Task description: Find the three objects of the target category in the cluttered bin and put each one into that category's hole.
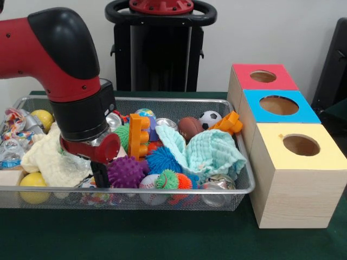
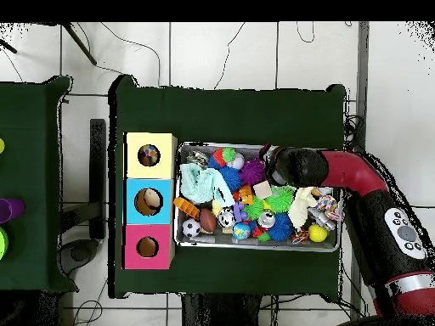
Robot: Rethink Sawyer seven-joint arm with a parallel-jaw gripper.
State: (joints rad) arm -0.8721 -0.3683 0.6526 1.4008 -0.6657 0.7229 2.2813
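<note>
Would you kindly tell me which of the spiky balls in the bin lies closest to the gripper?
The purple spiky ball, right beside the gripper; the blue spiky ball lies farther off.

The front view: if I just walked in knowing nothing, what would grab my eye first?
Probably the big red and black arm reaching down into the left part of a wire bin crammed with bright toys, among them a purple spiky ball and a mint green cloth. Right of the bin stand three wooden boxes, each with a round hole in its top: pink, blue and yellow.
</note>
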